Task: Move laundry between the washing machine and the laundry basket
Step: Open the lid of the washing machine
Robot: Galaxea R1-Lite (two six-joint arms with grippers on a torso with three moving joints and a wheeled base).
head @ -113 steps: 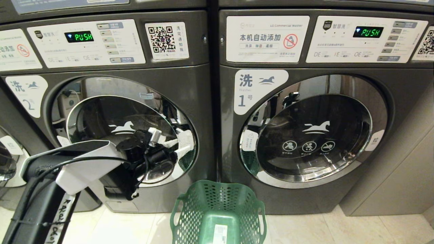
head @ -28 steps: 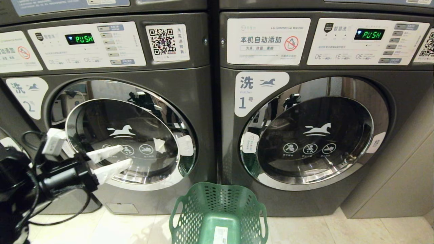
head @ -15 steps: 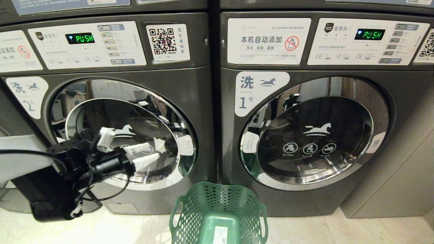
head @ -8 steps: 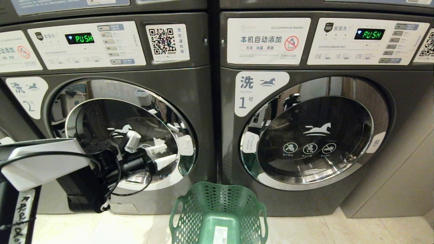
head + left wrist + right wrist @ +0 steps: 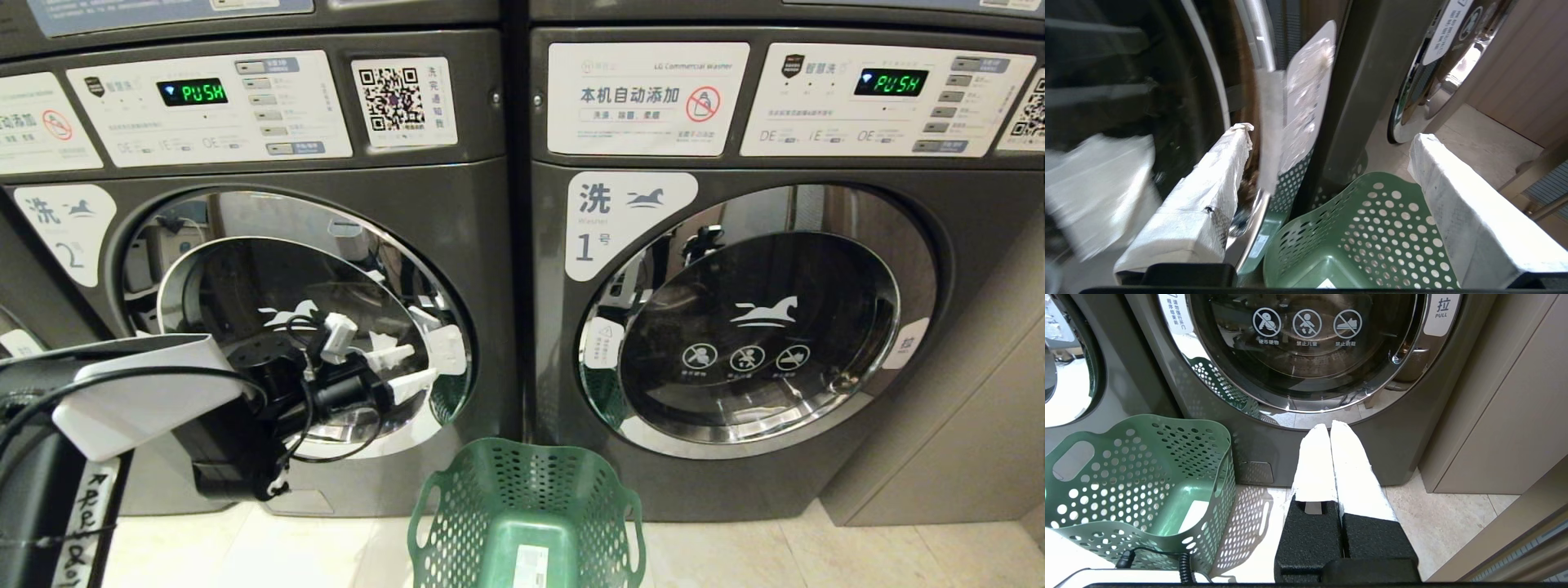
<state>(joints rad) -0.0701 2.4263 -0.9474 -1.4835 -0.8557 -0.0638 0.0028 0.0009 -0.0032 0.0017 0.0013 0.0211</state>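
Reaching across washer 2's door (image 5: 310,327), my left gripper (image 5: 404,371) has fingers (image 5: 1208,196) spread wide, empty, near the door's right-edge tag (image 5: 449,347). Basket (image 5: 526,514) sits on the floor between both washers. Right gripper (image 5: 1330,428) hangs low, fingers pressed together.

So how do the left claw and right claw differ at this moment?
The left claw is open, its white-wrapped fingers spread; the right claw is shut, fingers pressed together. The left claw is raised in front of washer 2's door, near its right edge; the right claw hangs low before washer 1, pointing at its base. Both are empty, and both have white-wrapped fingers.
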